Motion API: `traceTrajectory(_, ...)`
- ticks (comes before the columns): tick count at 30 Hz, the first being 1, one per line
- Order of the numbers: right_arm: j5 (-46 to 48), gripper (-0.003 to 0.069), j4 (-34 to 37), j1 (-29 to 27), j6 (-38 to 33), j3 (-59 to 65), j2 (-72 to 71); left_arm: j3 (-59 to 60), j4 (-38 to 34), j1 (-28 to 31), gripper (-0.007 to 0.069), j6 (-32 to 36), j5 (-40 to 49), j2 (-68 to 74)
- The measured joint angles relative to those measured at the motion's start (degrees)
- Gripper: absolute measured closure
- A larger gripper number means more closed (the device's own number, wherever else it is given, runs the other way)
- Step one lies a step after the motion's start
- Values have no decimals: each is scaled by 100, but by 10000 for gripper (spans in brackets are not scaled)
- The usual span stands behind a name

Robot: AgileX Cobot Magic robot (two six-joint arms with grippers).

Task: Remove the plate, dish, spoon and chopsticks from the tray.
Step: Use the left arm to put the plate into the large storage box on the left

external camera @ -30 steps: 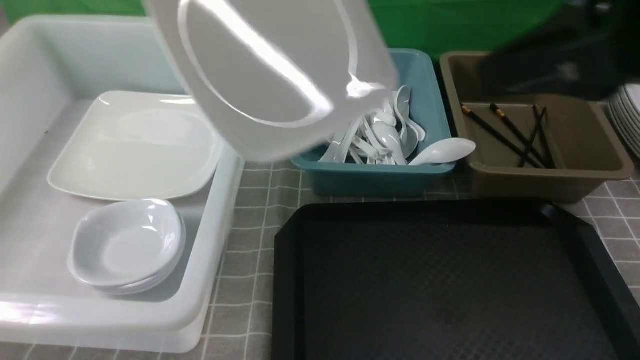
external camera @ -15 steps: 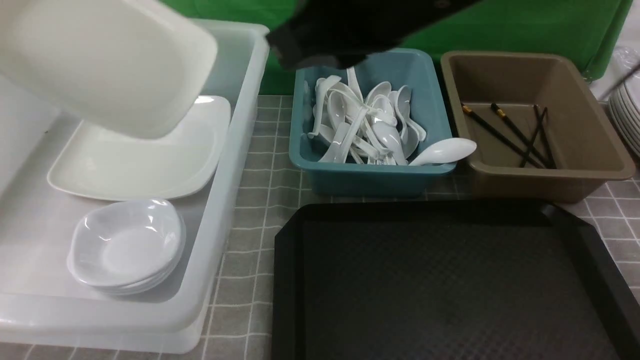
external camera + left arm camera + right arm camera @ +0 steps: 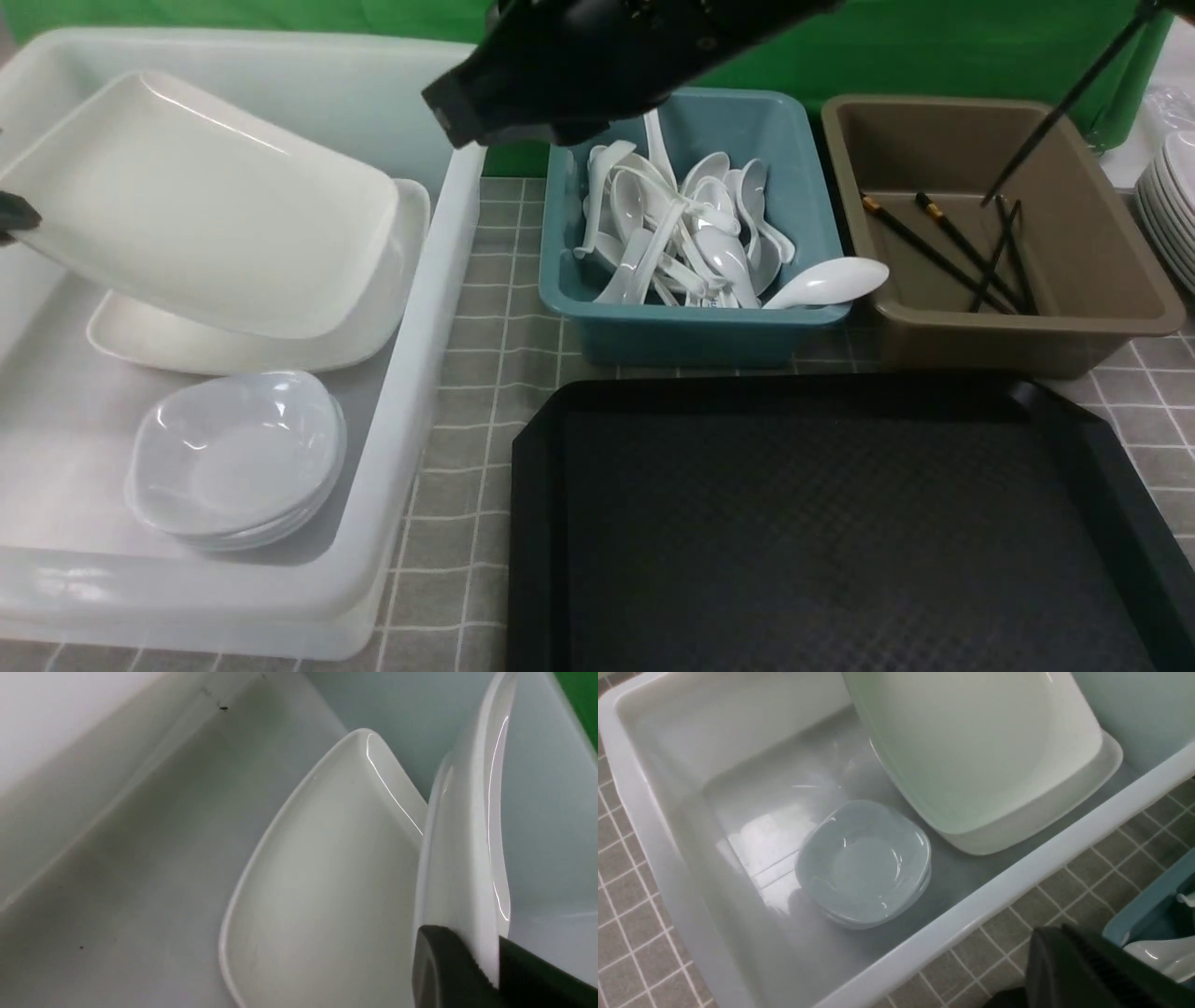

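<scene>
The plate hangs tilted inside the white tub, just above a second white plate lying on the tub floor. My left gripper is shut on its left rim; the left wrist view shows both jaws of the gripper pinching the plate edge-on. My right gripper is shut and empty, high over the gap between the white and teal tubs. The black tray carries nothing. Small dishes sit stacked in the white tub. Spoons fill the teal tub. Chopsticks lie in the brown tub.
One spoon rests across the teal tub's front right rim. The brown tub stands at the back right. Stacked round plates are at the far right edge. A grey checked cloth covers the table.
The held plate has swung left from above the teal tub and come down into the white tub. My right arm has moved left, across the top of the view.
</scene>
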Motion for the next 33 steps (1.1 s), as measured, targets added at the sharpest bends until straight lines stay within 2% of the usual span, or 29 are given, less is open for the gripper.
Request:
traceTrajectory(5, -8, 632, 18, 5, 0, 0, 0, 0, -535, -19, 595, 329, -120, 323)
traceTrajectory(18, -415, 631, 34, 5, 174, 0, 0, 0, -534, -236, 588, 554, -239, 697)
traceTrajectory(23, -388, 631, 36, 5, 219, 0, 0, 0, -113, -237, 488, 554, -304, 712)
traceTrajectory(28, -60, 629, 41, 5, 296, 0, 0, 0, 184, -237, 305, 554, -531, 712)
traceTrajectory(33, 405, 629, 15, 5, 408, 0, 0, 0, 318, -237, 215, 545, -621, 712)
